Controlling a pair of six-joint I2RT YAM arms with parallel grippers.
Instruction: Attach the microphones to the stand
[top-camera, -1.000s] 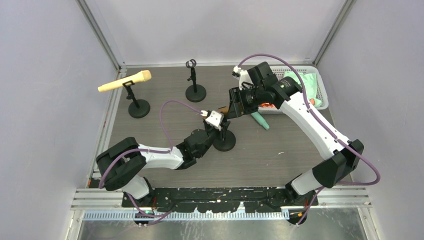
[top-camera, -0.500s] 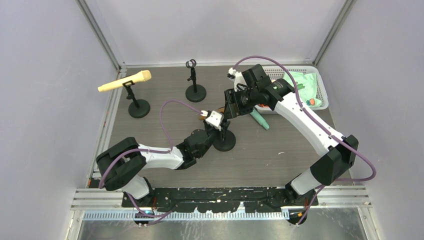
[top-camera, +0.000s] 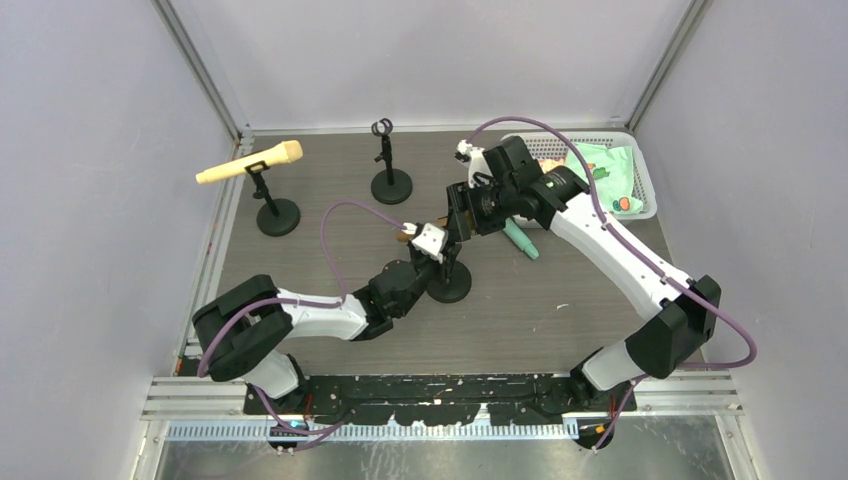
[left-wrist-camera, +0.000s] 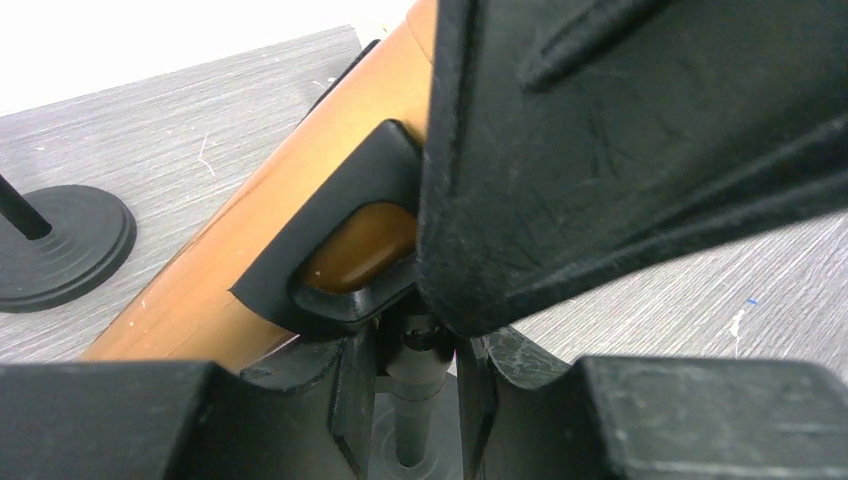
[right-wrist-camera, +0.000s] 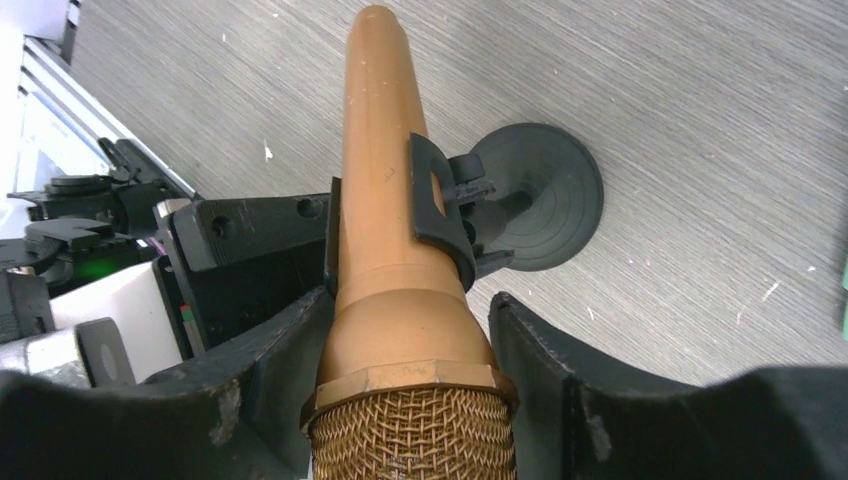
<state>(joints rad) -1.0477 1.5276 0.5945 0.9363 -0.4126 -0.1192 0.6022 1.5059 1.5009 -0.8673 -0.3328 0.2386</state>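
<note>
At tabletop centre: near stand, black, round ribbed base, thin post, moulded plastic clip. Golden-brown microphone, smooth tapered body, hexagonal collar, woven wire-mesh head. Carried a short way toward 9 o'clock over the last second, now lying through the clip with tail projecting beyond it. Seating judged nearly complete, release under way.

Right gripper: jaws opening around the microphone near the collar.

Left gripper: jaws drawn narrow on the stand post under the clip, unmoved, steadying.

At 10 o'clock: cream-yellow microphone, already clipped in far-left stand.

At 12 o'clock: empty stand.

At 3 o'clock of the near stand: mint-green microphone, flat on wood-grain laminate, not yet mounted.

At 2 o'clock: white mesh basket.
</note>
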